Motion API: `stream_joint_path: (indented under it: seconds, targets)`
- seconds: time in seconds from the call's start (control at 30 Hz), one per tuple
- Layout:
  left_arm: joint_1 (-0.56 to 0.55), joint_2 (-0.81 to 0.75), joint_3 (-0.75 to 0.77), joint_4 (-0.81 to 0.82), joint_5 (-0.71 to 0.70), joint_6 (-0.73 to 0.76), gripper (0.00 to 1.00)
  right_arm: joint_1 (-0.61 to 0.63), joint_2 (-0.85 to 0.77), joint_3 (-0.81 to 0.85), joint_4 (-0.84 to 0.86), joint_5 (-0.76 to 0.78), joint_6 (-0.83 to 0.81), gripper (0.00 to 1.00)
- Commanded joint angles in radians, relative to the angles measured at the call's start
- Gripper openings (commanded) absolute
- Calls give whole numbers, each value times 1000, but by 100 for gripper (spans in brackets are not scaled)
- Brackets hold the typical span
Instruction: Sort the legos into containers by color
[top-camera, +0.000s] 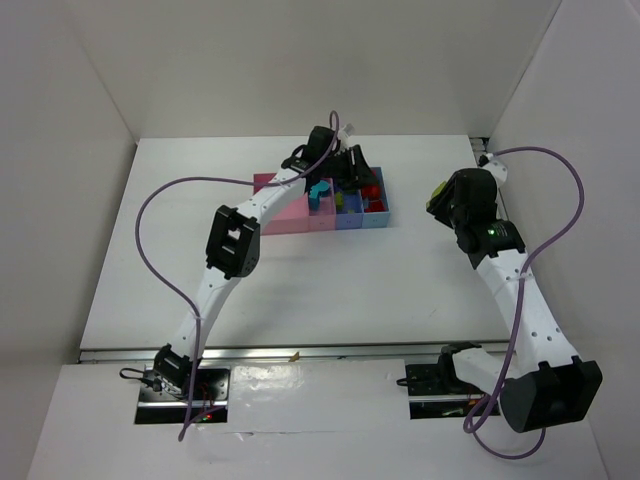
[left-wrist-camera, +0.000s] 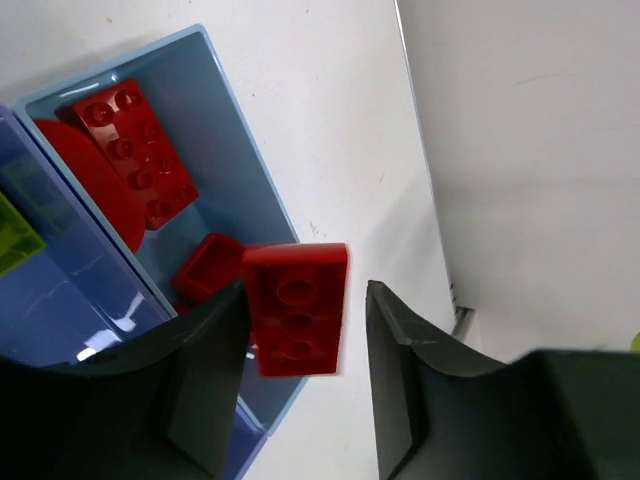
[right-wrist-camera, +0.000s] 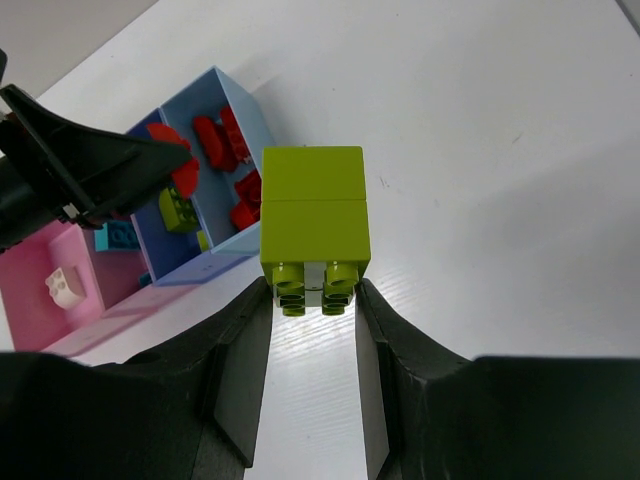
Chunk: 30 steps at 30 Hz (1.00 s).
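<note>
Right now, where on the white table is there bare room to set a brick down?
Bare: the white table in front of the row of pink and blue plastic bins, between the left arm and the right arm, and left of the bins. Crowded: the light-blue end bin, holding red bricks, with the left gripper over it.

Joined pink and blue containers (top-camera: 285, 222) lie on the surface (top-camera: 200, 250), the end blue bin (left-wrist-camera: 225, 130) holding red legos (left-wrist-camera: 135, 150). Another red brick (left-wrist-camera: 297, 305) is over its rim; a yellow-green stack (right-wrist-camera: 314, 215) sits in the right claw (right-wrist-camera: 314, 300).
</note>
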Motion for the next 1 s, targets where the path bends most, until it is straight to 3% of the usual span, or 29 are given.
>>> stream_joint_path:
  seconds: [0.0, 0.07, 0.17, 0.4, 0.57, 0.67, 0.8, 0.87, 0.97]
  targets:
    - [1, 12, 32, 70, -8, -32, 61, -6, -6, 8, -21, 23, -12, 3]
    - [1, 12, 32, 79, 2, -32, 72, -6, -6, 8, -21, 23, -12, 3]
    - [1, 0, 32, 94, 22, -41, 81, -6, -6, 8, -21, 14, -12, 3]
    - [1, -68, 23, 92, 88, -41, 85, -6, 4, 18, -11, -53, -30, 3]
    - [58, -265, -167, 70, 177, 47, 85, -6, 24, 40, -1, -159, -84, 3]
    - [122, -417, -269, 9, 237, 131, 84, -6, 35, 49, 74, -336, -151, 3]
    - [191, -557, -462, 7, 488, 169, 85, -15, 93, 104, 142, -739, -210, 5]
    - [191, -612, -529, 44, 620, 178, 86, -15, 116, 104, 183, -831, -201, 5]
    - [191, -657, -594, 146, 709, 178, 88, -15, 103, 81, 274, -897, -184, 5]
